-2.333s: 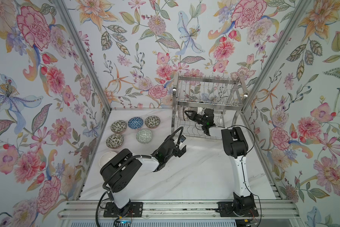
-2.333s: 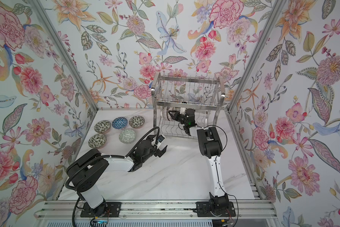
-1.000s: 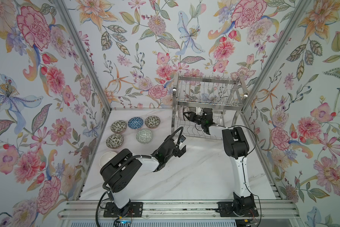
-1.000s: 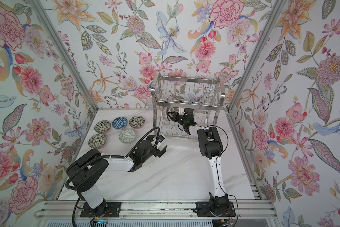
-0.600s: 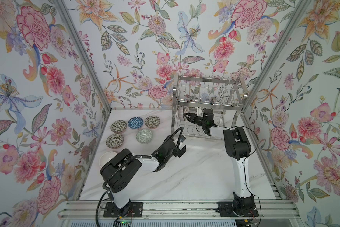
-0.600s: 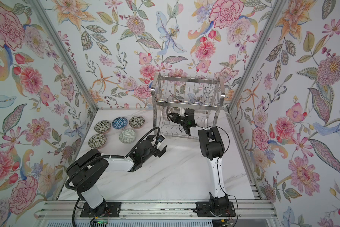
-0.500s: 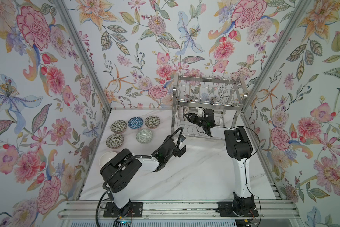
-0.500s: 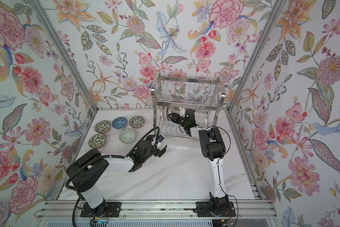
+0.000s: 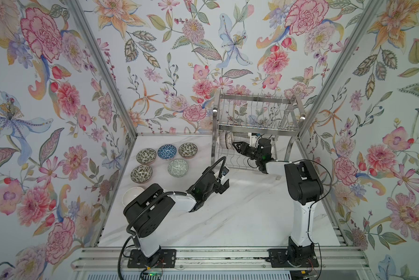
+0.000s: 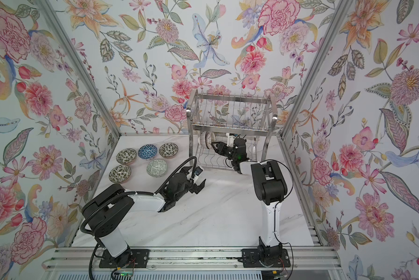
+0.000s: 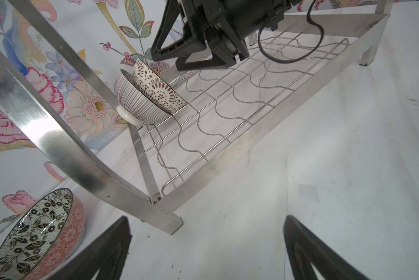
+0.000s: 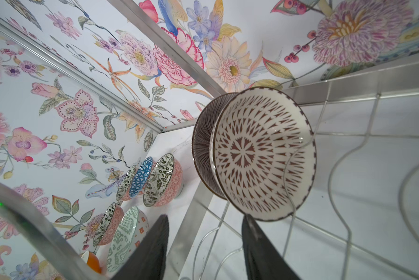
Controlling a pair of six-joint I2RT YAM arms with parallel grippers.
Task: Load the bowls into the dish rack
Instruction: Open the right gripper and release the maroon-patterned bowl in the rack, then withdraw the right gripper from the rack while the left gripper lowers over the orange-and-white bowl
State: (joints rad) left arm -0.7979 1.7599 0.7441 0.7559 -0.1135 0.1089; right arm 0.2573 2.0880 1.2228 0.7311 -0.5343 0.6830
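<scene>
My right gripper reaches into the lower tier of the shiny steel wire dish rack. Its jaws are parted and hold nothing. Just beside its tips, a brown-and-white patterned ceramic bowl stands on edge in the wavy wire slots. It is nested against a striped ceramic bowl at the end of the rack nearest the loose bowls. Standing them on edge lets the wires catch their rims, and packing them at one end leaves the other slots free.

My left gripper hovers fully spread and empty over the white marble table, near the rack's front corner, probably so as not to crowd my right arm.

Five patterned bowls sit mouth-up in a cluster on the table, well apart from the rack. A white bowl shows partly behind my left arm. I judge most of the loading is not yet done.
</scene>
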